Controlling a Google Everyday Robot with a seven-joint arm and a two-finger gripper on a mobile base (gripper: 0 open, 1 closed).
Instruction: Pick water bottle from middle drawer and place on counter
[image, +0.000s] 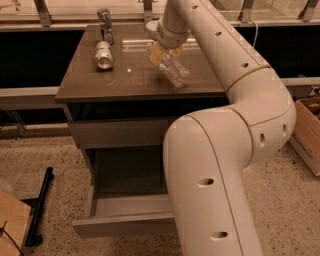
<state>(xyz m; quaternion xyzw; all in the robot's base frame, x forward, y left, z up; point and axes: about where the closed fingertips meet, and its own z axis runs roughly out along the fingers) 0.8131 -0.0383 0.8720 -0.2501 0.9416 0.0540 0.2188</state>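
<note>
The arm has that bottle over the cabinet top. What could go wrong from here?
The water bottle is tilted in the opening gripper over the counter; released like that, it may topple and roll off. The silver can lies on its side nearby, so a rolling bottle could knock it. The middle drawer below is open and the base might bump it.

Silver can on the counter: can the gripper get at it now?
Probably not yet: the gripper is still letting go of the water bottle. Nothing stands between it and the silver can on the counter.
</note>
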